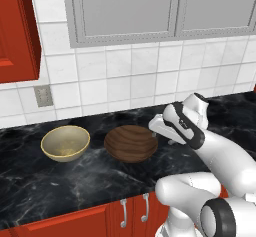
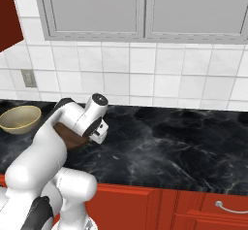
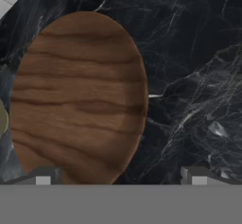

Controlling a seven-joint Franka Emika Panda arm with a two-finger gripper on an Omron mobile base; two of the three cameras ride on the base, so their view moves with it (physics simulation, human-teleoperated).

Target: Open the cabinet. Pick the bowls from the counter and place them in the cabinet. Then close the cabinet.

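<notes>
Pincer [image 3: 118,176] spread open, empty, above brown bowl [image 1: 131,142]; beige bowl [image 1: 65,143] beside it on table [image 1: 60,186]; grey cabinet [image 1: 17,28] seemingly closed.

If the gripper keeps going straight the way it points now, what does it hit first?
Most likely the right rim of the brown bowl, which lies between the open gripper's fingertips in the hand view; the other fingertip would meet the bare counter. Depth is uncertain.

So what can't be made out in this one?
- Red cabinet: cut off by the left base view's edge; handles and door state unseen.
- Brown bowl: mostly behind the arm in the right base view.
- Gripper: just the tips show at the hand view's bottom; jaws stand wide.
</notes>
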